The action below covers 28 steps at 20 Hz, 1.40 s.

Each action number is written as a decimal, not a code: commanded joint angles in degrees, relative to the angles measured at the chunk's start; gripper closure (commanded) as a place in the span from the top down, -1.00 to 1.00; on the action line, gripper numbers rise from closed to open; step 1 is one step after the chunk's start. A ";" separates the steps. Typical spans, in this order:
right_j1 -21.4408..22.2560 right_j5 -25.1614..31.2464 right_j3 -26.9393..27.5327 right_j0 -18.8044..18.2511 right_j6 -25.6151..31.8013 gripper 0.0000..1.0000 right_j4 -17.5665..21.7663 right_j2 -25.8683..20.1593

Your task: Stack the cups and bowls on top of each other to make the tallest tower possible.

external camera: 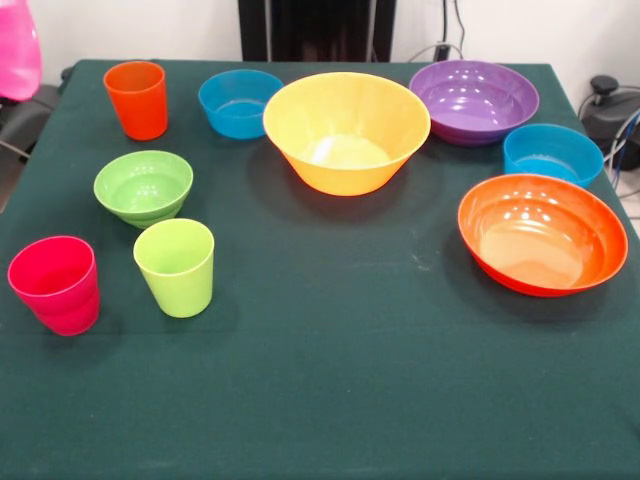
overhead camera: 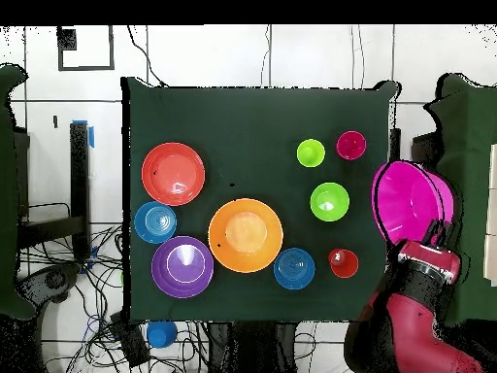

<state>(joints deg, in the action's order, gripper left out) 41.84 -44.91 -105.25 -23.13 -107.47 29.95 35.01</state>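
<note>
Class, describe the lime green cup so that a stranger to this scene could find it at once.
Start at the big yellow-orange bowl in the middle of the dark green table. In the front view, look left to the small green bowl; the lime green cup stands just in front of it. It is taller than wide, and the pinkish red cup beside it differs in colour.

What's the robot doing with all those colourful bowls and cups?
It is starting a stacking game. The red robot arm is off the table's edge with the big pink bowl at its end; it holds it by the rim. Nothing is stacked yet: the yellow-orange bowl, the other bowls and the three cups stand apart on the green cloth.
</note>
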 commanded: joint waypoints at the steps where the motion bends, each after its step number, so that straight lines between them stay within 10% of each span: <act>1: -9.37 -5.39 -1.92 -1.43 1.81 -1.00 -2.75 -0.89; 28: -23.93 -19.07 2.11 -2.57 3.40 -1.00 -5.52 5.84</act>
<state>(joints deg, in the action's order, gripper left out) 19.81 -62.44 -105.34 -26.59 -107.47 26.01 43.01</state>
